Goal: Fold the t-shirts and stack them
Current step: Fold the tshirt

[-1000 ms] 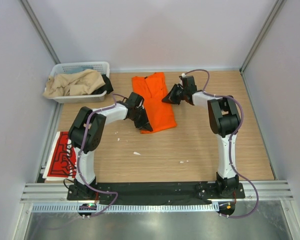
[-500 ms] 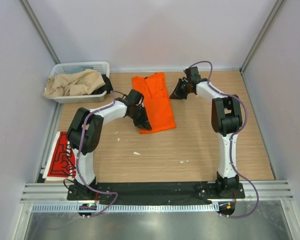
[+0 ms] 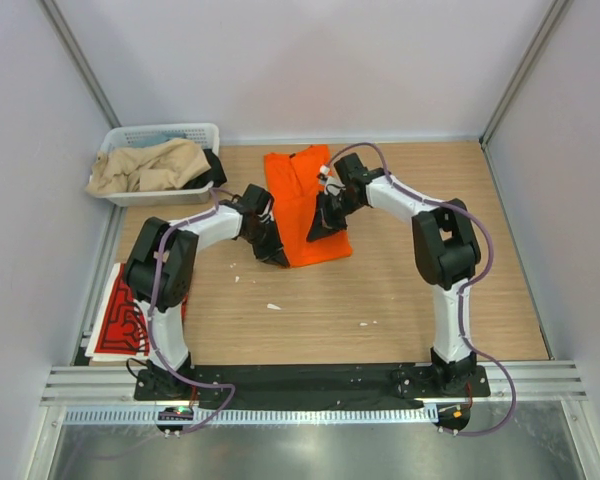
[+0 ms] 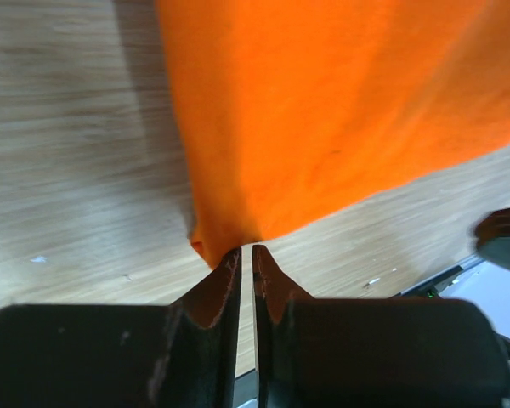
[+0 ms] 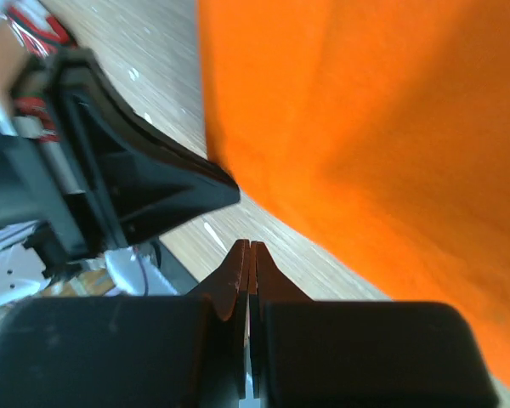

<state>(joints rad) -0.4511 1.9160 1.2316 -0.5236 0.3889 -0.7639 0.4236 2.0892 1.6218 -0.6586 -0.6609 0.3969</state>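
**Near the far middle, both arms meet at one spot**

On the light wooden table (image 3: 410,290), a plain bright orange cloth t-shirt (image 3: 292,195) lies folded into a long narrow strip, running from the far side toward the middle; both arms reach inward to its near end. The left gripper (image 3: 272,248) is at the near left corner of this shirt; in the left wrist view its two fingers are pressed almost together, and the orange corner narrows to a point exactly at their tips, but it does not pinch the cloth there. The right gripper (image 3: 315,225) stands over the near part of the same shirt, close to the left one; in the right wrist view its fingers are fully together with nothing visible between them, and the tips show against bare wood just beside the shirt's edge; whether they touch the cloth, I cannot tell. A red cloth t-shirt with a pattern of black lines lies flat at the near left side, beside the left arm and well apart from the orange one. A white plastic slatted basket (image 3: 170,130) stands at the far left corner; a crumpled beige cloth (image 3: 150,165) fills it.
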